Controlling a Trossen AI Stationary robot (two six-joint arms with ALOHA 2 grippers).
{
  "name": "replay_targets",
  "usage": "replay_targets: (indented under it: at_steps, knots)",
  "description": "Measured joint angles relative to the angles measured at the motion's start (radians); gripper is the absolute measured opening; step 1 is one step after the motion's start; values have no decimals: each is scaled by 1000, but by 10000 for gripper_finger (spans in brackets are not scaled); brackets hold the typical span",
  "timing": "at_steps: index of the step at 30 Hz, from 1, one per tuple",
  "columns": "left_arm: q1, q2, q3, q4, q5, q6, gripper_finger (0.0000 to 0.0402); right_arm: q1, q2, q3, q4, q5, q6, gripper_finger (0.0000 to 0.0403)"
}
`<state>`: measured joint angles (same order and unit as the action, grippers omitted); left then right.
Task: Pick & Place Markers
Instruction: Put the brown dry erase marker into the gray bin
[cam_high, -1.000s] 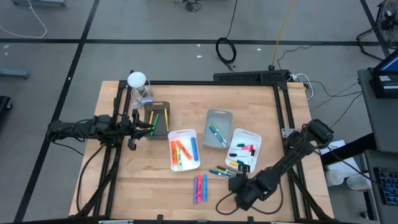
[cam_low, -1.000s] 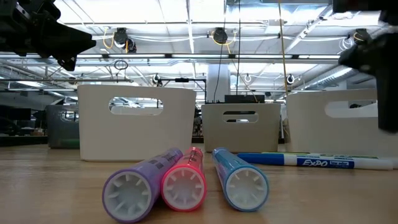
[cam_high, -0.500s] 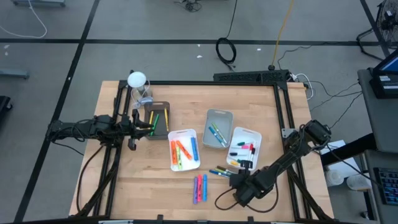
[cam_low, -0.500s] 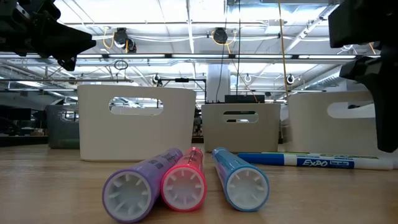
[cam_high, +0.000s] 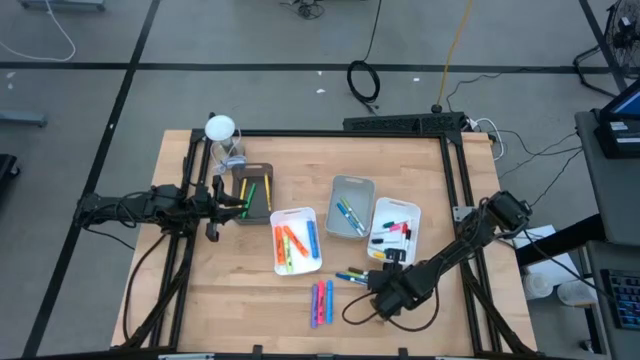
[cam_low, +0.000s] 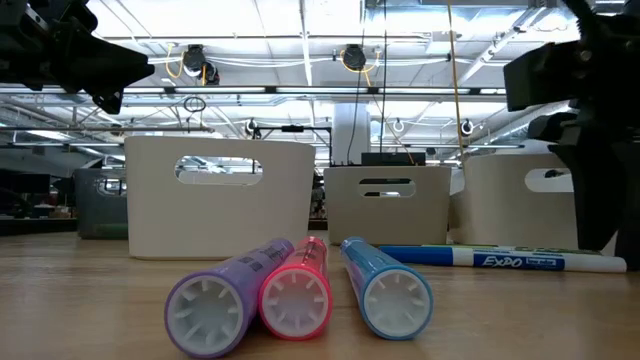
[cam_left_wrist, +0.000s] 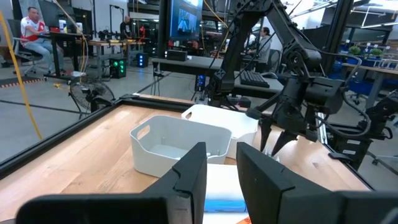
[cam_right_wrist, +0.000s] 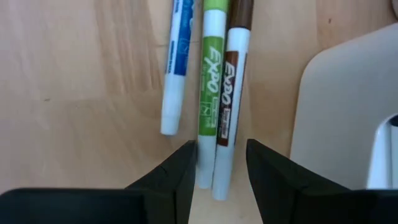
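Now the right claw (cam_right_wrist: 217, 163) hangs open low over loose markers (cam_right_wrist: 214, 93) near the counter's (cam_high: 200, 290) front edge to grab one, while the left claw (cam_left_wrist: 221, 165), open and empty, waits by the left edge.

A: What sits on the table (cam_high: 200, 300)?
B: Four trays: one (cam_high: 252, 193) far left near the left gripper (cam_high: 228, 197); a second (cam_high: 296, 240) nearer the front; a third (cam_high: 350, 207) at the centre; a fourth (cam_high: 396, 234) just right of it; markers lie in each

A: And loose markers?
B: Three thick ones (cam_high: 321, 301) lie side by side near the front edge, in front of the second tray; three slim ones (cam_right_wrist: 211, 93) lie side by side on the wood beside the fourth tray, under the right gripper (cam_high: 383, 291)
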<state>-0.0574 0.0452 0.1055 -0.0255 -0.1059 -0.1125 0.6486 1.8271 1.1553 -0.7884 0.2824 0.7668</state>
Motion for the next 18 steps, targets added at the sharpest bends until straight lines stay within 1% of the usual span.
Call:
replay_targets:
  at_steps: [12, 16, 18]
  knots:
    - [0, 0, 0, 0, 0, 0, 90, -15, -1, -2, 44, -109, 7, 132]
    - [0, 0, 0, 0, 0, 0, 90, -16, -5, -2, 52, -173, 17, 126]
    - [0, 0, 0, 0, 0, 0, 90, -14, -12, -2, 58, -187, 18, 121]
